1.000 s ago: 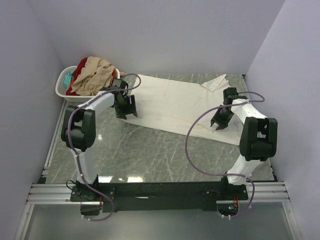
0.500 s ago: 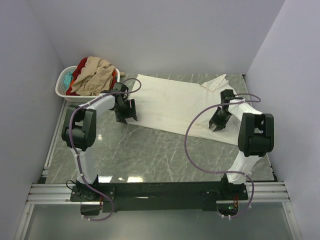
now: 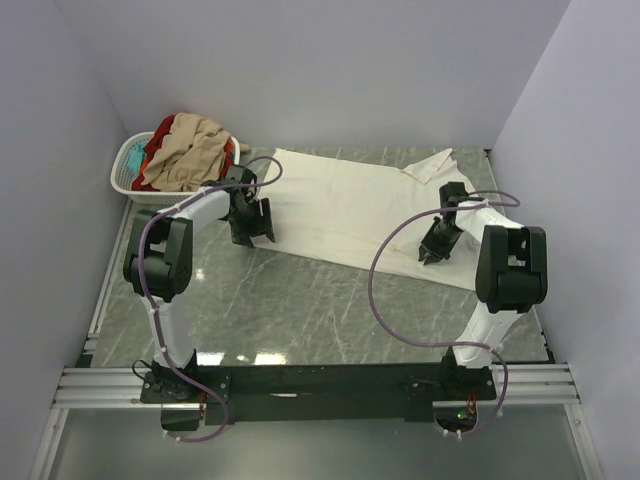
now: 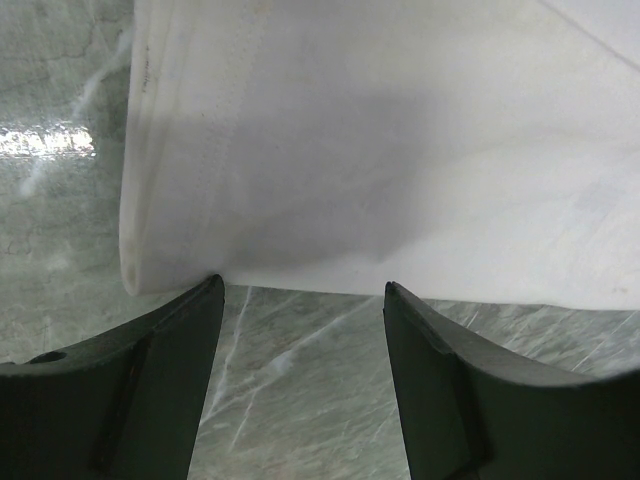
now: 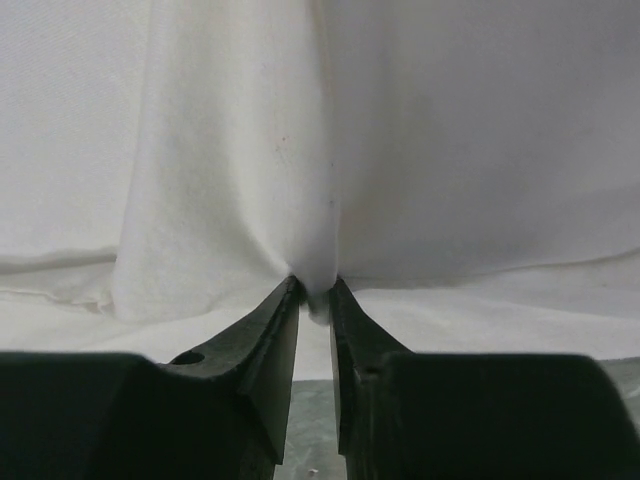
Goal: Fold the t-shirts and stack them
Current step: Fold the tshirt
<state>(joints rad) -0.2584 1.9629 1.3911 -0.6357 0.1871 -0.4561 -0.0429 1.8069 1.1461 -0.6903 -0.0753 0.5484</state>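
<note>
The cream shirt (image 3: 350, 205) lies spread flat on the table (image 3: 300, 300), running from the far left toward the near right. The tan shirt (image 3: 185, 150) and a red shirt (image 3: 160, 138) are heaped in the basket (image 3: 122, 172) in the far left corner.

Our left gripper (image 4: 300, 290) stands released and holds nothing. Its fingers are wide apart at the near edge of the cloth, close to a corner. Our right gripper (image 5: 315, 290) is pinched on a small ridge of the cream shirt, and the cloth gathers into creases toward the tips.

We judge this cloth light, limp and thin. It will sag and drag rather than hold a shape, and a pinch may catch only the upper layer. We would take it at the hems and corners, both layers together, and lift both sides evenly so the fold lands straight.
</note>
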